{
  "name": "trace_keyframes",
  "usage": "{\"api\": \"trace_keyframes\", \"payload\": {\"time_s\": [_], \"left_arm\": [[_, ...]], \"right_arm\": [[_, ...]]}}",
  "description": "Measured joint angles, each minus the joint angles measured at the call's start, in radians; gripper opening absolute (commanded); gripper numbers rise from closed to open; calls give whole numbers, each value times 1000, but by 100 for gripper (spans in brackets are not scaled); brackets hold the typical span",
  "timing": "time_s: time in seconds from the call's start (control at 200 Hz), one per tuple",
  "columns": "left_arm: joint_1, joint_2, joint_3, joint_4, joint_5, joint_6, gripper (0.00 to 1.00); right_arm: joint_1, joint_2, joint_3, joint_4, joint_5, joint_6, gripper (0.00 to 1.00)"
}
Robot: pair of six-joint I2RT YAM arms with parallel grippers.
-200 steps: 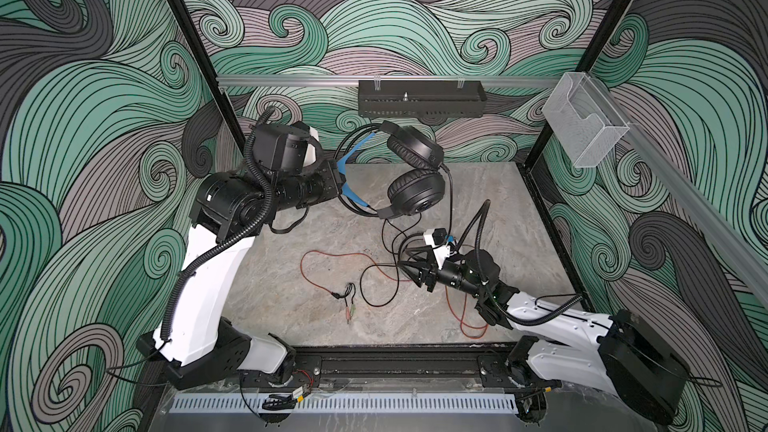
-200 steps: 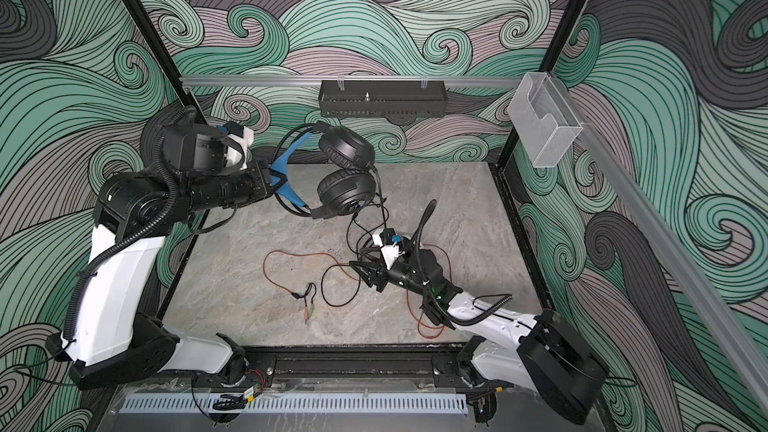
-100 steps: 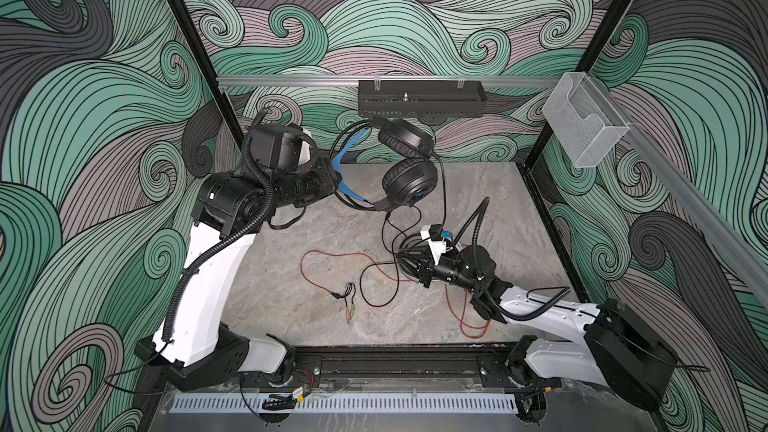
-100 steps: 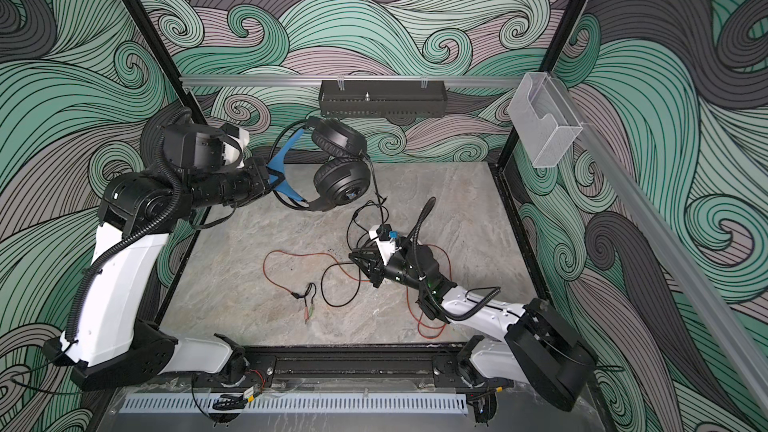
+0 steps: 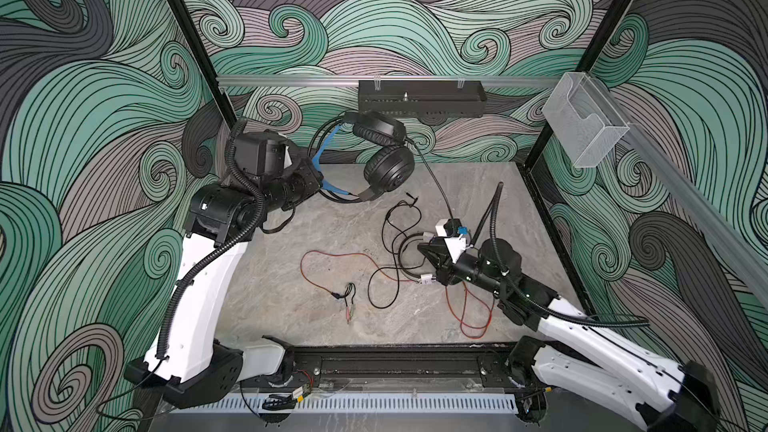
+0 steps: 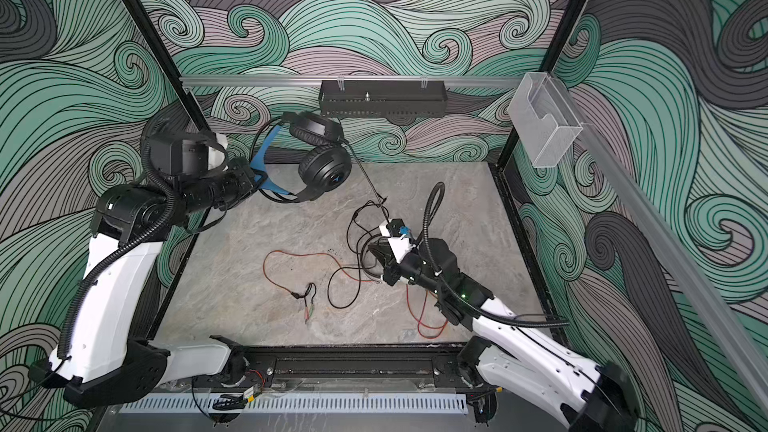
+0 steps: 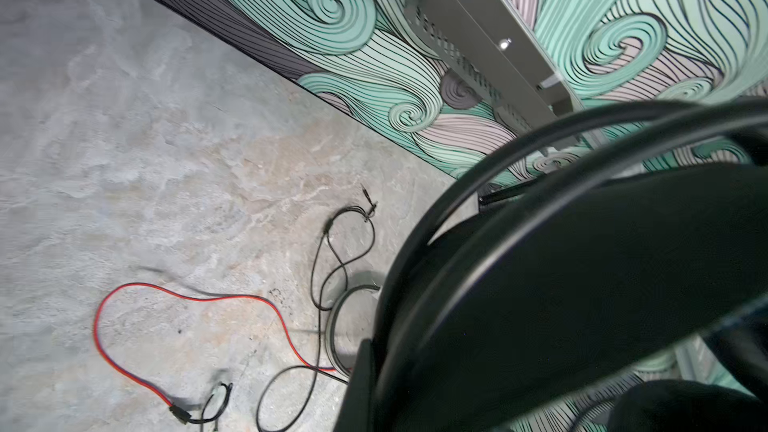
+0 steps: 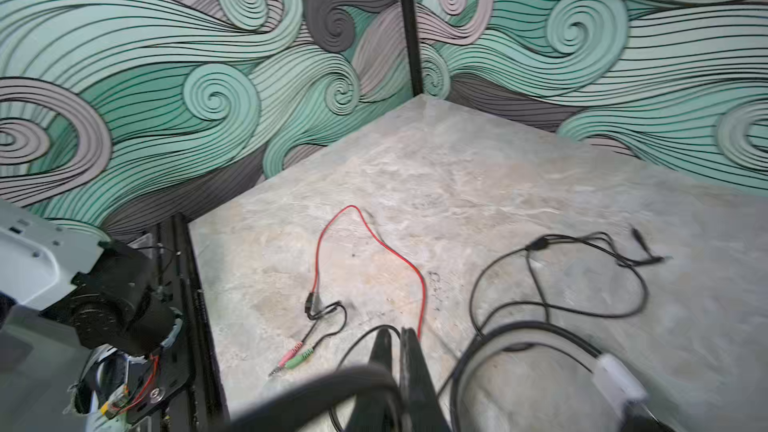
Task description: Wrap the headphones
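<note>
The left tool point(image 5: 319, 178) is clamped on the blue-lined band of the black headset point(image 5: 388, 168), holding it up over the back of the surface point(image 5: 282, 292), while the right tool point(image 5: 422, 248), down low, is pinched together on the black cable point(image 5: 432, 178) beside a loose red cable point(image 5: 332, 254).

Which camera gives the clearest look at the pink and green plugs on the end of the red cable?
The right wrist view: the pink and green plugs lie close and unobstructed, colours distinct. Both top views show them tiny. The left wrist view catches only their black splitter, at its edge.
</note>
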Motion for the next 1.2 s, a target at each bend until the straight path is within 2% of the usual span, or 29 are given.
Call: {"api": "trace_keyframes", "payload": {"time_s": [0.195, 0.3, 0.435, 0.651, 0.806, 1.001, 1.081, 1.201], "left_arm": [[36, -109, -169, 32, -179, 70, 0], [39, -164, -253, 39, -257, 121, 0], [39, -207, -319, 37, -342, 200, 0], [39, -233, -333, 31, -417, 321, 0], [39, -253, -355, 31, -424, 394, 0], [24, -247, -393, 35, -369, 444, 0], [-7, -247, -410, 40, -331, 457, 0], [-103, -247, -438, 59, -286, 486, 0]], "right_arm": [[0, -36, 294, -476, 203, -189, 0], [1, 0, 431, -644, 296, -281, 0], [13, 83, 584, -771, 429, -371, 0], [96, 219, 759, -829, 605, -486, 0], [237, 254, 836, -806, 683, -560, 0], [443, 292, 918, -770, 673, -691, 0], [469, 359, 1020, -773, 657, -715, 0], [476, 496, 1187, -780, 634, -734, 0]]}}
